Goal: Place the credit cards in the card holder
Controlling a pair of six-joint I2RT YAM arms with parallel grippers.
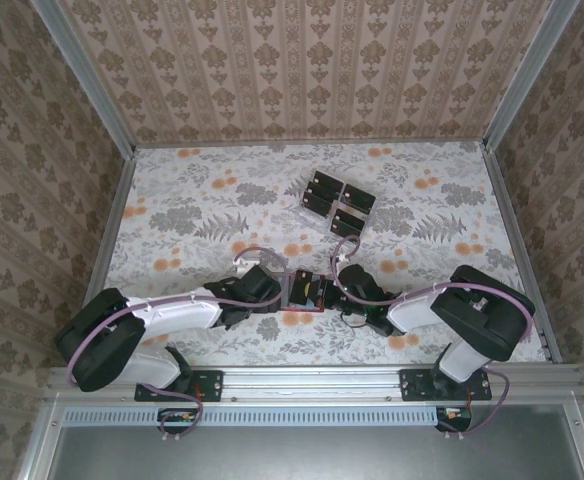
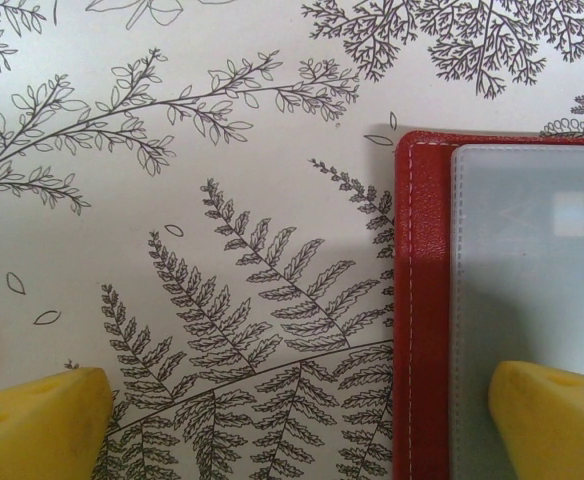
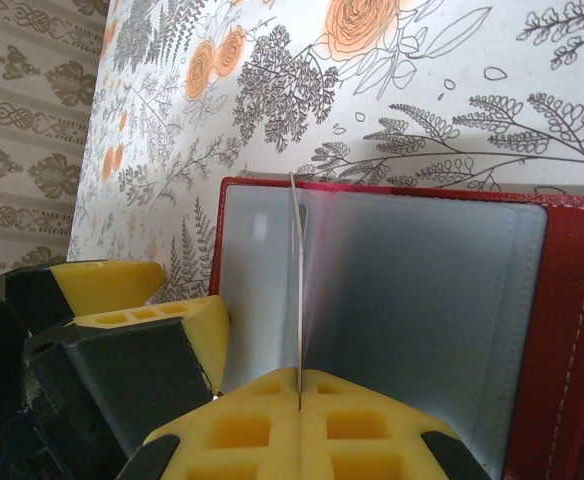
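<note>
Nearest the arm bases, the red card holder (image 1: 302,290) is laid open on the flowered table (image 1: 192,210), flanked by both arms. The left gripper (image 2: 292,400) is spread wide, one yellow finger over the holder's grey pocket and the other over bare cloth. The right gripper (image 3: 299,385) is pressed together on a thin upright pocket leaf (image 3: 295,280). Farther back, the black credit cards (image 1: 324,185) lie grouped. If the leaf is pulled while nothing pins the holder, it could be dragged or folded shut.

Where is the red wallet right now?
The red wallet lies open near the table's front middle in the top view, between the left gripper and the right gripper, nearer than the black cards.
</note>
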